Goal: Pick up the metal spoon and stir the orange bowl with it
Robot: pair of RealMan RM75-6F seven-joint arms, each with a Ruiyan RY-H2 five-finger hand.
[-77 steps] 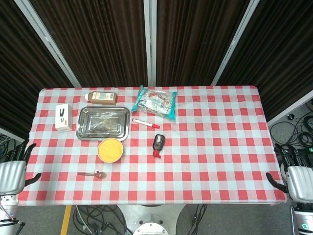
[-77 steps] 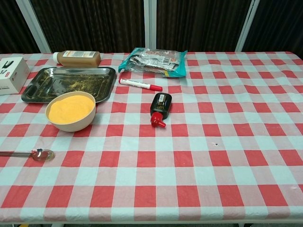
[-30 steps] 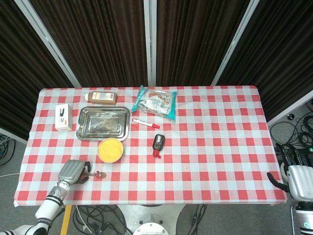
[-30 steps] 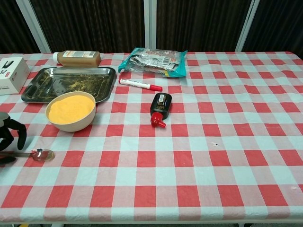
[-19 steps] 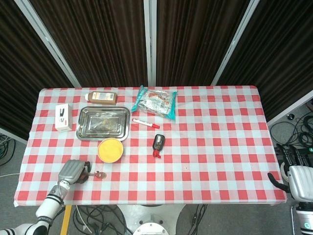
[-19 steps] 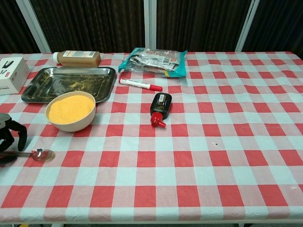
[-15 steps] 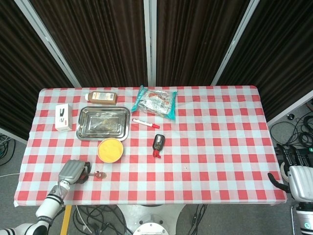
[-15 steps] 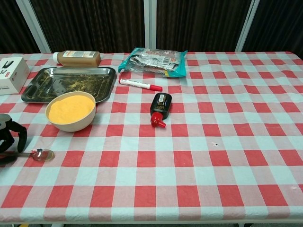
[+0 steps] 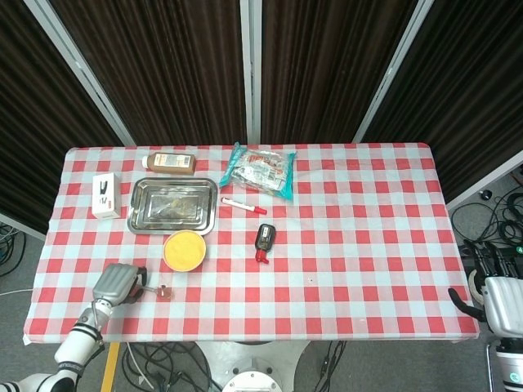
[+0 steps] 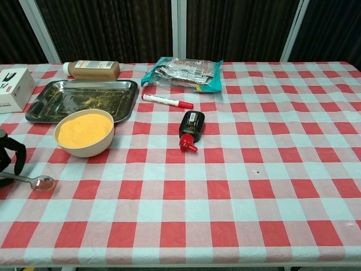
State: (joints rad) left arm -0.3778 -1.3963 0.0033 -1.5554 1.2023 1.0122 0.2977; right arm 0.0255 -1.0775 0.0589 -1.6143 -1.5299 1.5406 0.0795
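Note:
The metal spoon [image 10: 35, 180] lies low over the table near the front left edge, its bowl [image 9: 164, 291] pointing right. My left hand [image 9: 117, 283] grips its handle; in the chest view only the dark fingers [image 10: 12, 153] show at the left edge. The orange bowl [image 9: 185, 249], cream outside and full of orange powder [image 10: 84, 130], stands just behind and to the right of the spoon. My right hand [image 9: 500, 299] hangs beyond the table's right edge, fingers apart, holding nothing.
Behind the bowl lies a metal tray [image 9: 143, 219], with a brown bottle [image 9: 169, 163] and a white box [image 9: 105, 195] near it. A snack packet [image 9: 261, 170], a red-capped marker [image 9: 243, 206] and a small black bottle [image 9: 263, 241] lie mid-table.
My left hand came in from off the table and took hold of the spoon's handle. In the last half second the spoon shifted left with the hand and turned slightly.

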